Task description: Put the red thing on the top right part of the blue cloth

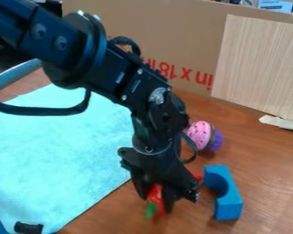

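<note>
Way ran over blue cloth, inward from right edge | blue arch, pink-and-purple toy stood beyond that edge | cardboard walled bench at far side

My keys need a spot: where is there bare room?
Middle of the blue cloth, below the black cable; the tabletop between the blue arch and wood-grain panel. Crowded: around the claw, by red thing, arch, pink ball.

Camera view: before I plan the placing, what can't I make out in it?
All in the camera view:
- Red thing: upper part, behind the pincer.
- Red bit: the rest, behind the pincer.
- Blue cloth: top right part, partly behind the arm; left side, cut off by the edge.
- Pink-and-purple ball: left side, behind the arm.
</note>
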